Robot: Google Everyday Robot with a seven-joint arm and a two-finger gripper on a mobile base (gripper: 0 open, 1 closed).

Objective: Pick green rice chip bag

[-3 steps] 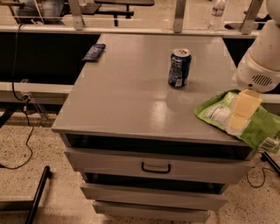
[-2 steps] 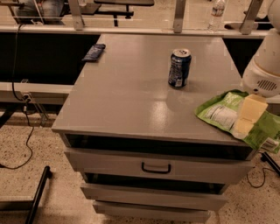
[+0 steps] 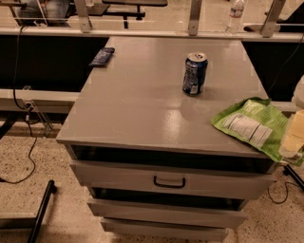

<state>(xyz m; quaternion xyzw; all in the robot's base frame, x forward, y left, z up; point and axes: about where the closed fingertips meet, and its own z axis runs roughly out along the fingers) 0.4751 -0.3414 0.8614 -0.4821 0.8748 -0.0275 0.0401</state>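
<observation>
The green rice chip bag (image 3: 251, 126) lies flat at the front right corner of the grey cabinet top (image 3: 142, 104), its white label panel facing up. My gripper (image 3: 294, 135) is at the right edge of the view, over the bag's right end and partly cut off by the frame. It hides that end of the bag. I cannot tell whether it touches the bag.
A dark blue soda can (image 3: 194, 73) stands upright behind and left of the bag. A dark flat packet (image 3: 102, 56) lies at the back left corner. A water bottle (image 3: 236, 14) stands behind the rail. Drawers (image 3: 168, 180) are below the top.
My gripper has moved to the right, so more of the arm is out of the frame and more of the bag shows. The bag and the can have not moved.
</observation>
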